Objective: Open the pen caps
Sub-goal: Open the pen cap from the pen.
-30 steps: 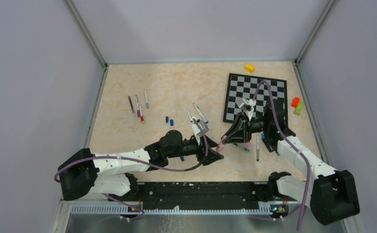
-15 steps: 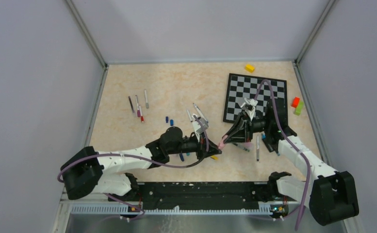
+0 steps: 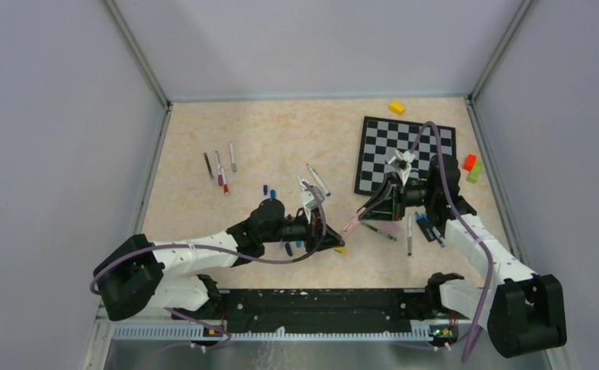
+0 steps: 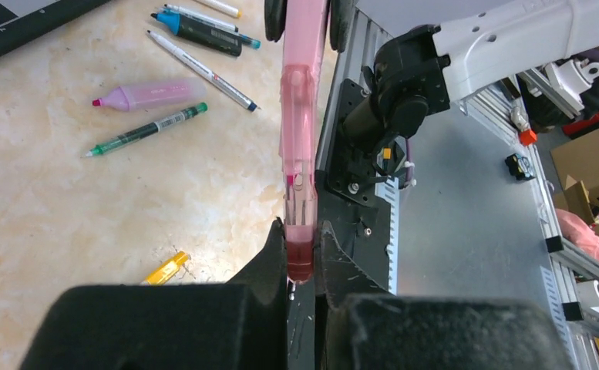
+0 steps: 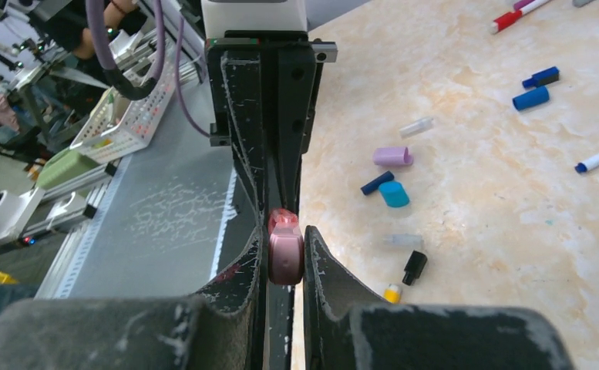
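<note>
A pink highlighter (image 3: 351,225) hangs above the table, held at both ends. My left gripper (image 4: 301,258) is shut on the tip of its translucent pink cap (image 4: 298,193), which sits on the pen. My right gripper (image 5: 284,258) is shut on the pen's rounded back end (image 5: 286,250). In the top view the left gripper (image 3: 333,240) and right gripper (image 3: 365,213) face each other near the table's middle front. Loose pen caps lie below: lilac (image 5: 392,156), blue (image 5: 394,193), navy (image 5: 377,183), clear (image 5: 417,127), black (image 5: 414,267) and yellow (image 4: 166,268).
A checkerboard (image 3: 404,154) lies at the back right, with a yellow block (image 3: 396,108) behind it and red (image 3: 470,163) and green (image 3: 475,174) blocks at the right wall. Thin pens (image 3: 219,169) lie at the left. An uncapped pink highlighter (image 4: 149,95) and more pens (image 3: 409,235) lie under the right arm.
My left gripper has shut on the cap end of the pink highlighter and drawn slightly left. The right arm shifted a little toward the back, still holding the pen.
</note>
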Robot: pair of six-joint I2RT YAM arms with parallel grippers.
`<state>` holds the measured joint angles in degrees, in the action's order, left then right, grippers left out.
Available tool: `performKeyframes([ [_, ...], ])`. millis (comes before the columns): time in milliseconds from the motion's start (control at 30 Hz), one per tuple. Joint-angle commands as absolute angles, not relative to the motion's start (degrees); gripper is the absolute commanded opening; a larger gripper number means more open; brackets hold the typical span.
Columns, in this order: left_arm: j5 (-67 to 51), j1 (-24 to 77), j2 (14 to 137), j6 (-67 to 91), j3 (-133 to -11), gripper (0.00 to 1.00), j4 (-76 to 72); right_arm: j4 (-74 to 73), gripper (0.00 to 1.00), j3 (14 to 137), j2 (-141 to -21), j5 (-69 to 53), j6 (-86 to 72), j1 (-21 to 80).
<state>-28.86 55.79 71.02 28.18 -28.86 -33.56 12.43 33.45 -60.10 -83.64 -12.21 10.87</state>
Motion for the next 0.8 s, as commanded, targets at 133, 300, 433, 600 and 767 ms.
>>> performKeyframes([
  [133, -31.87, 54.05, 69.62, 28.67, -28.68, 0.00, -26.33, 5.50, 0.00, 38.17, -58.94, -76.57, -3.27, 9.75],
  [300, -31.28, 52.29, 66.07, 28.37, -27.96, 0.00, -24.09, 8.82, 0.00, 36.45, -59.24, -76.66, -5.61, 9.68],
  [433, -29.01, 50.20, 63.51, 28.54, -28.15, 0.00, -20.22, 10.50, 0.09, 34.90, -59.64, -76.22, -6.77, 9.73],
  [600, -26.07, 47.48, 61.47, 28.50, -29.78, 0.00, -14.16, 12.53, 0.08, 34.35, -59.27, -80.70, -7.61, 9.67],
  [767, -26.16, 46.42, 61.64, 27.72, -31.93, 0.00, -11.62, 15.20, 0.09, 33.34, -58.94, -82.97, -8.71, 10.37],
])
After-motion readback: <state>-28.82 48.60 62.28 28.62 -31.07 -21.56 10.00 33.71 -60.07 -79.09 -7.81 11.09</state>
